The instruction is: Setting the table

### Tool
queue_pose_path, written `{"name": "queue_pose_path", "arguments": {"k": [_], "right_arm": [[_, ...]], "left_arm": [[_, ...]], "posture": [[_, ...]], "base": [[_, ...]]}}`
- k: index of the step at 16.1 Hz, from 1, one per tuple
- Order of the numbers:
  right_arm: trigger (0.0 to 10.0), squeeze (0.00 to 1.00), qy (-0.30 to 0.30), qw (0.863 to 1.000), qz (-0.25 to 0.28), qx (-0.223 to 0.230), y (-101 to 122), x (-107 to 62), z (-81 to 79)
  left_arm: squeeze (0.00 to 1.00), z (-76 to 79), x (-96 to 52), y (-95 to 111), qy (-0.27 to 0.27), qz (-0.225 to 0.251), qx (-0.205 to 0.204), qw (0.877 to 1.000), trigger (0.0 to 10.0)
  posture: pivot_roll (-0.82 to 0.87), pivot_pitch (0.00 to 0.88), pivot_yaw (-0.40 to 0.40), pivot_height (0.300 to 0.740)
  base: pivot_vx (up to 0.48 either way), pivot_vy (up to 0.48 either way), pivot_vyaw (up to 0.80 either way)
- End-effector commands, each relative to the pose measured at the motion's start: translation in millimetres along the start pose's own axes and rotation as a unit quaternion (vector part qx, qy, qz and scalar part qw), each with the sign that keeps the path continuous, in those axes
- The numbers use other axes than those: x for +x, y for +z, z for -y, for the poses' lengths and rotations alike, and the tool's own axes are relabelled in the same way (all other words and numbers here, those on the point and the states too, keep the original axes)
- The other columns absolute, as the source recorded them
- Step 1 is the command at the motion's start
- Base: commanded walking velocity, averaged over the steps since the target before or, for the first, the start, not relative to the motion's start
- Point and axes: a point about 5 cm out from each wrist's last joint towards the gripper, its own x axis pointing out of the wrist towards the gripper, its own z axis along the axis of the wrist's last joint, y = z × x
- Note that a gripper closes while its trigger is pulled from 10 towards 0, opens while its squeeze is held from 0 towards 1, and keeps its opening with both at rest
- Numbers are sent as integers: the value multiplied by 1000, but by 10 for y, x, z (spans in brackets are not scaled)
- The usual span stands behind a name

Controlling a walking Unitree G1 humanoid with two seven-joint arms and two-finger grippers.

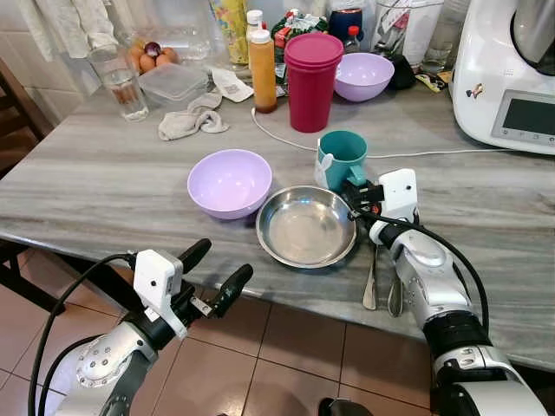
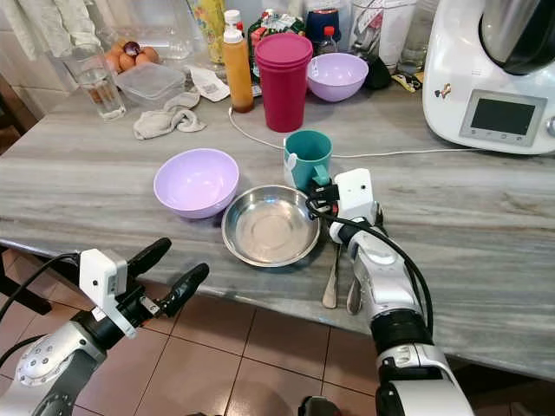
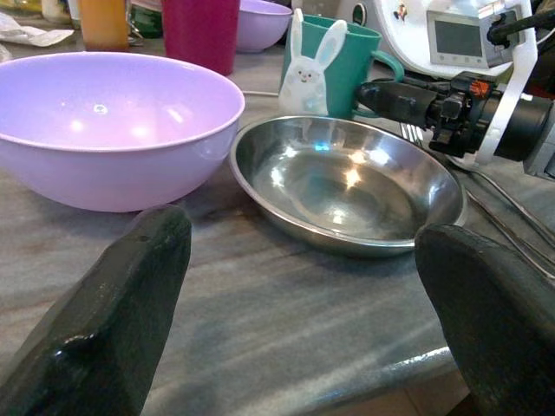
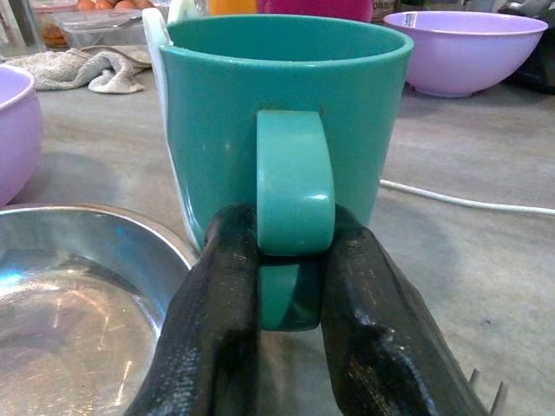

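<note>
A teal mug (image 1: 340,159) with a white rabbit figure stands upright on the grey counter (image 1: 104,186), just behind a shallow steel bowl (image 1: 305,227). My right gripper (image 4: 293,286) is shut on the mug's handle (image 4: 295,186), one black finger on each side. A lilac bowl (image 1: 230,182) sits left of the steel bowl. A fork and a spoon (image 1: 371,282) lie on the counter right of the steel bowl, partly under my right arm. My left gripper (image 1: 214,274) hangs open above the counter's front edge, facing both bowls, holding nothing.
At the back stand stacked magenta cups (image 1: 310,80), a second lilac bowl (image 1: 362,75), an orange sauce bottle (image 1: 263,71), a glass of water (image 1: 120,82), a crumpled cloth (image 1: 192,117) and a plastic box (image 1: 173,82). A white kitchen machine (image 1: 507,74) fills the right rear; its cable (image 1: 277,137) crosses behind the mug.
</note>
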Motion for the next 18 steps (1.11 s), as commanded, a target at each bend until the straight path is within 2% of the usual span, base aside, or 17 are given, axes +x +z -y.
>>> {"name": "queue_pose_path", "arguments": {"k": [1,4,10,18], "right_arm": [[10000,1000,13,1000,-2,-2,1,29,-32],[10000,1000,14,1000,1,-4,10,42,-25],[10000,1000,1,999,45,-16,195,47,-22],[10000,1000,-23,997,75,-18,300,-39,-69]], "left_arm": [[0,6,-30,30,-2,-2,7,1000,10000],[0,-5,-42,14,0,-4,7,1000,10000],[0,-32,-36,1,-1,-4,9,1000,10000],[0,-52,15,31,-8,-1,14,1000,10000]], "posture": [[-119,152,60,740],[-116,150,59,740],[-119,142,66,740],[-130,128,78,740]], "base": [[0,0,0],[0,0,0],[0,0,0],[0,0,0]]}}
